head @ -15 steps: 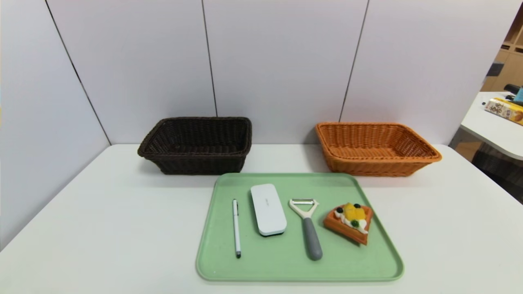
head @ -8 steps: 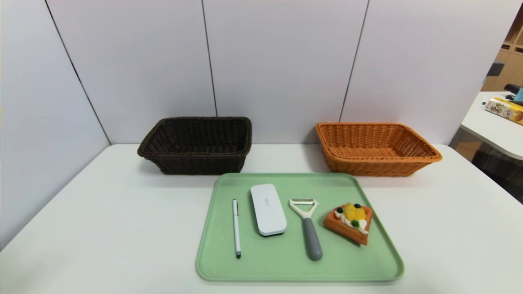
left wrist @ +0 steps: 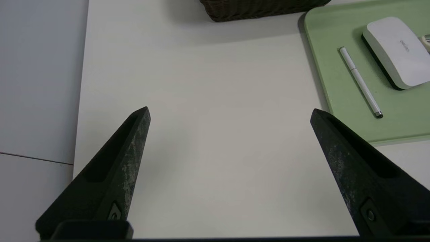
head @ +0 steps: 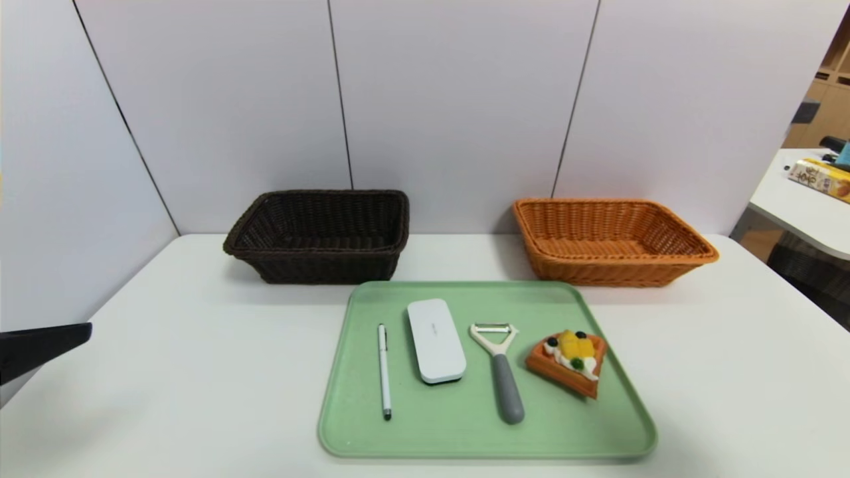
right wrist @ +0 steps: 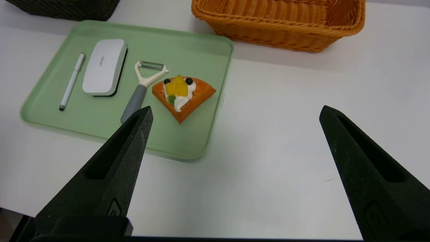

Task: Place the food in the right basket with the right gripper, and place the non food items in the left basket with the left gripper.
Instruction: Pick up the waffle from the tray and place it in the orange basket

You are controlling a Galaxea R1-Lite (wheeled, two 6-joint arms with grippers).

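In the head view we see a green tray [head: 465, 438] in the lower centre of the frame, resting on the white table [head: 166, 372]. Four things lie on it in a row, none touching: from frame left, a white pen [head: 384, 369], a white case [head: 435, 340], a peeler [head: 499, 369] with a grey handle, and a toy waffle slice [head: 568, 362] topped with fruit and cream (the only food there). Behind the tray, toward the upper half of the frame, stand two wicker baskets well apart: the dark brown basket [head: 319, 236] left of centre and the orange basket [head: 611, 241] right of centre; we see nothing inside either.

The left gripper [left wrist: 230, 114] has its fingers spread wide with nothing between them, over bare table just beside the tray's left edge; in the head view only one dark fingertip shows at the far left edge, about two thirds of the way down. The right gripper [right wrist: 235, 114] is likewise released and holds nothing, over bare table beside the tray's right edge, with the waffle slice near one of its fingers [right wrist: 114, 168] in its own wrist view
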